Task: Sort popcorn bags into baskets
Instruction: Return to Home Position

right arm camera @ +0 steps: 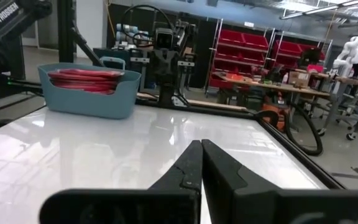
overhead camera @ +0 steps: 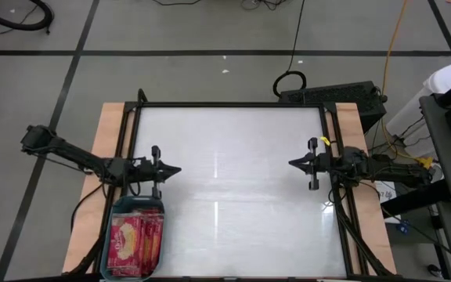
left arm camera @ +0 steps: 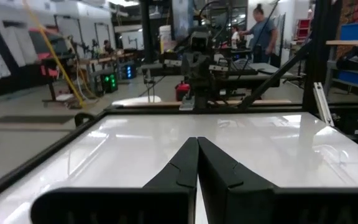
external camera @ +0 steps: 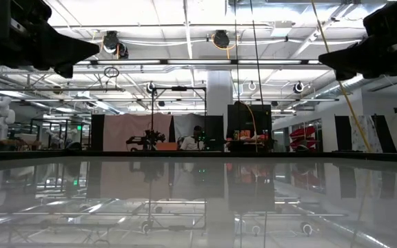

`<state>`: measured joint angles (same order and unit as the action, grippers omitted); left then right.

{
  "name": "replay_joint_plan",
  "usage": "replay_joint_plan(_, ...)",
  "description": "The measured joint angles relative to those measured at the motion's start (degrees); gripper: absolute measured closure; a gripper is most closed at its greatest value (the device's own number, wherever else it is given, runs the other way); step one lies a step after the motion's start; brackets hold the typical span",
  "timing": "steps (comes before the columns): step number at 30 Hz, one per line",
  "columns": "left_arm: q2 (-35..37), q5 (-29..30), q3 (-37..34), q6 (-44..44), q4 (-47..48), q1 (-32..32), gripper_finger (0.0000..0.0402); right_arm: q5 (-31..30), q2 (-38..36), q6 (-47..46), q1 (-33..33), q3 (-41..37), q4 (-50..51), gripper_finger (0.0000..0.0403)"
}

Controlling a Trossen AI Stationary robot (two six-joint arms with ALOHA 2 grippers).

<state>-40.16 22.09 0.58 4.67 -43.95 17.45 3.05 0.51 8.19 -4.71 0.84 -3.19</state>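
Inside the teal-blue bin [overhead camera: 106, 243], at the near left corner of the table [overhead camera: 233, 196], the popcorn bags [overhead camera: 135, 239] lie packed together, overlapping, red fronts up. In the right wrist view their red edges reach about level with the rim. No packet shows on the table outside the bin, so the sorting looks done.

The bags appear light, thin and flat, with glossy film that probably slips under smooth fingers and gives a little when pinched. If one had to be lifted, an exposed edge or corner would be the likely hold, since the flat faces offer nothing to close around.

The left gripper [overhead camera: 176, 169] hangs just beyond the bin's far rim, fingers pressed together and holding nothing. The right gripper [overhead camera: 294, 163] sits well apart at the table's right side, facing it, likewise closed and empty.
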Motion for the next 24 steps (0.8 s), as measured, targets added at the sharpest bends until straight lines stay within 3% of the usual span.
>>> replay_joint_plan(12, 12.99, -8.46, 0.00, 1.31, 10.06, 0.00, 0.0392, 0.00, 0.02, 0.00, 0.02, 0.00, 0.06, 0.0403)
replay_joint_plan(24, 30.26, -6.87, 0.00, 0.58, 27.93, -3.37, 0.0392, 0.00, 0.02, 0.00, 0.02, 0.00, 0.06, 0.0403)
